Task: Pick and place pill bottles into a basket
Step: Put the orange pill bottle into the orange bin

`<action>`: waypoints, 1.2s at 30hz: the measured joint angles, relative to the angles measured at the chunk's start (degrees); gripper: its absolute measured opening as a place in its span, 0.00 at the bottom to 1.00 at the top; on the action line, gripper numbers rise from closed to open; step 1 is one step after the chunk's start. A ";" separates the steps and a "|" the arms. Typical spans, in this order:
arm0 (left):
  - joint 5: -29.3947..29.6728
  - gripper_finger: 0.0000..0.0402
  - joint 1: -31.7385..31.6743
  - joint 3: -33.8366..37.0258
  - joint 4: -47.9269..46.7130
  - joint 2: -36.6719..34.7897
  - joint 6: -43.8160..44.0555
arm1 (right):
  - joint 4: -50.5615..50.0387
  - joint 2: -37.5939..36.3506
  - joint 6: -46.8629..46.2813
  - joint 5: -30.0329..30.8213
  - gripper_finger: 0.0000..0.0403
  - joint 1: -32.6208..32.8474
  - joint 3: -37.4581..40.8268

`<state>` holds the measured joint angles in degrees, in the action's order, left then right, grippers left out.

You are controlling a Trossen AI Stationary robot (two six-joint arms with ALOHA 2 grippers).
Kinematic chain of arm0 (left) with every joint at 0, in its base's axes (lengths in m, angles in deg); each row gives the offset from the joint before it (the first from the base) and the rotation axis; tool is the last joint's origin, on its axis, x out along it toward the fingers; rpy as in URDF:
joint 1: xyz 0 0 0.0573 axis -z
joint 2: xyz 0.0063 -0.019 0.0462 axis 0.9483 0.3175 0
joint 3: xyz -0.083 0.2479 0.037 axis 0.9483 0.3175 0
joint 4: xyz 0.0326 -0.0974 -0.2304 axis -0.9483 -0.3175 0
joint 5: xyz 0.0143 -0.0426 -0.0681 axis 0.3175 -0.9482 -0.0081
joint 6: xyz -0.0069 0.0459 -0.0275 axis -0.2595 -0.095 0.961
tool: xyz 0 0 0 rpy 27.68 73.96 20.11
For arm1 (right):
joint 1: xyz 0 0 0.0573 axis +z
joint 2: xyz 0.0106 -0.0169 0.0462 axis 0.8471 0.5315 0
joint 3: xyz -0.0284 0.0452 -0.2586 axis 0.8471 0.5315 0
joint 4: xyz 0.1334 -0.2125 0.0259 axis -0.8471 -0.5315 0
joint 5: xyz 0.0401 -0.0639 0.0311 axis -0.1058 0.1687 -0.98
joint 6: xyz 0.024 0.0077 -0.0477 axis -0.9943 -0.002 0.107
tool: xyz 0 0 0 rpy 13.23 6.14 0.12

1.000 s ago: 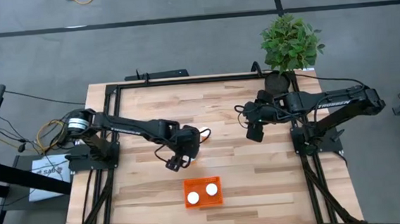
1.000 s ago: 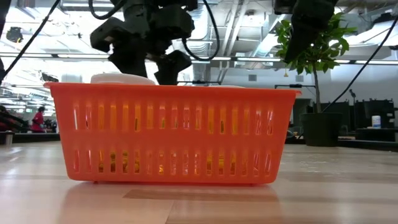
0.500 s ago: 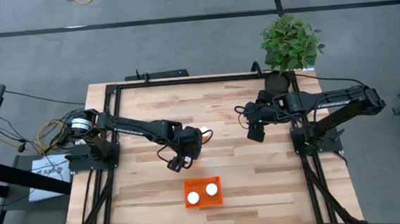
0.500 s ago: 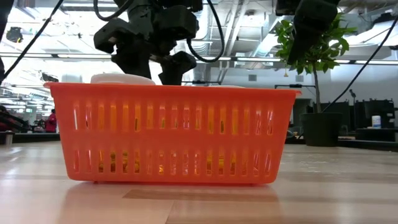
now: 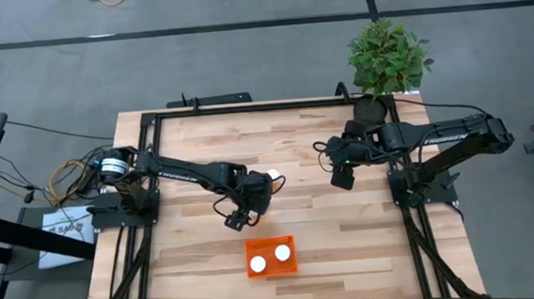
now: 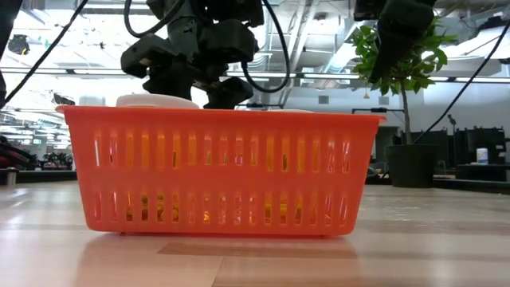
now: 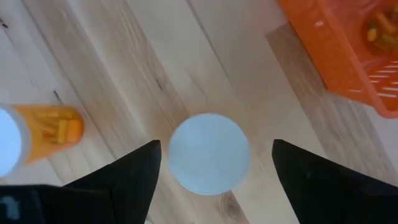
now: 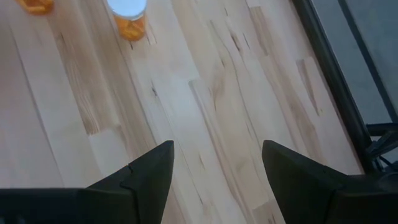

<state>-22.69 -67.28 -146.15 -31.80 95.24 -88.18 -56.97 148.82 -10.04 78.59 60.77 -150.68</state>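
Observation:
The orange basket point(image 5: 271, 257) stands near the table's front edge; it holds two bottles whose white caps point(image 5: 257, 262) face up. My left gripper point(image 7: 216, 146) is open and points down over the table's middle, behind the basket. Its fingers stand on either side of the white cap of an upright pill bottle point(image 7: 208, 153), without touching it. Another pill bottle point(image 7: 53, 127) stands upright close by; its white cap point(image 5: 274, 178) shows in the high view. My right gripper point(image 5: 340, 177) is open and empty, above the table's right part.
A potted plant point(image 5: 388, 56) stands at the far right corner, behind the right arm. In the right wrist view, two bottles point(image 8: 129, 15) show far off on the bare wood. The basket's front wall point(image 6: 219, 171) fills the low view.
My left gripper has shifted a little toward the table's right edge, staying open and pointing down. The basket and its bottles have kept still.

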 joint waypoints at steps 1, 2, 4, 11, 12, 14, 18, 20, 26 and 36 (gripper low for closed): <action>0.01 0.74 0.00 0.00 0.06 0.00 -0.08 | -0.24 0.02 0.00 -0.02 0.60 0.00 0.00; 0.09 0.74 0.00 0.00 0.01 0.00 -0.08 | -0.32 0.02 0.00 0.00 0.60 0.01 0.00; 0.41 0.74 0.00 0.00 -0.01 0.00 -0.14 | -0.36 0.00 0.00 0.00 0.60 0.02 0.00; 1.52 0.74 0.00 0.00 -0.02 0.00 -1.12 | -0.36 0.00 0.00 0.00 0.60 0.00 0.00; 1.58 0.74 0.00 0.00 -0.01 0.00 -1.43 | -0.36 0.02 0.00 0.00 0.60 0.01 0.00; 1.64 0.74 0.00 0.00 -0.03 0.00 -2.07 | -0.34 0.02 0.00 0.00 0.60 0.00 0.00; 0.78 0.74 -0.15 -0.04 -0.24 1.55 -2.28 | -0.30 0.02 0.00 0.00 0.60 0.00 0.00; 0.35 0.74 -0.17 -0.04 0.01 2.27 -2.53 | -0.32 0.00 0.00 0.00 0.60 0.00 0.00; 0.26 0.74 -0.65 -0.07 0.80 2.82 -3.97 | -0.32 0.00 0.00 0.02 0.60 0.00 0.00; -0.61 0.74 -0.85 -0.07 2.53 3.78 -5.52 | -0.30 0.02 0.00 0.02 0.60 0.00 0.00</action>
<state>-23.30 -68.13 -146.22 -29.27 99.02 -93.71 -57.27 148.84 -10.04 78.61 60.77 -150.68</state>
